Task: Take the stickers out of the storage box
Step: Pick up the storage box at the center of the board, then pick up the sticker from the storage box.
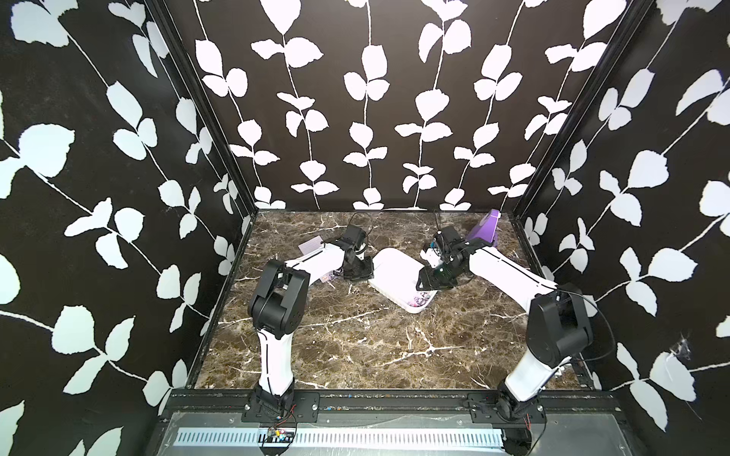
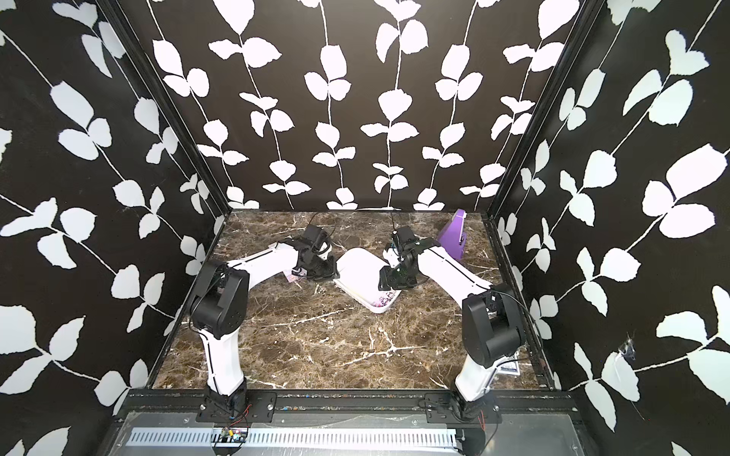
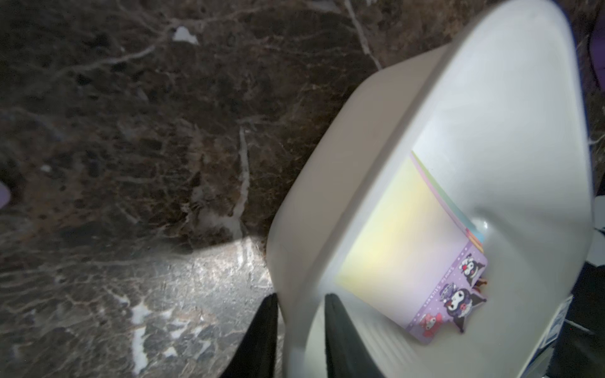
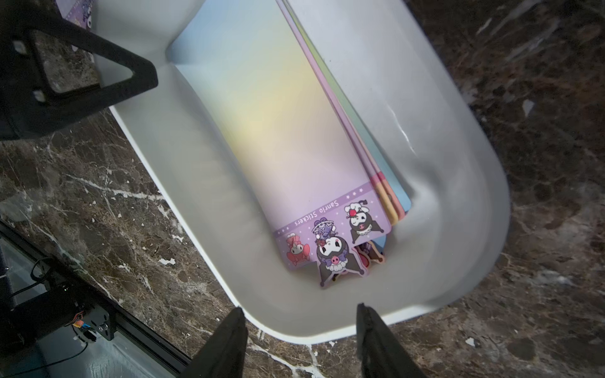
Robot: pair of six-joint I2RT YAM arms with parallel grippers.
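Your left claw (image 3: 300, 296) pinches the side wall of the storage box (image 3: 491, 98), one finger inside, one outside; that arm stretches low across the worktop (image 1: 335, 347), wrist bent down. Your right claw (image 4: 300, 307) hangs released, jaws wide, over the box's end, its forearm sloping down from the raised elbow. Some stickers (image 4: 278, 131) lie stacked inside the box.

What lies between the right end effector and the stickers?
Only the storage box: its own end wall and bare floor, shown in the right wrist view.
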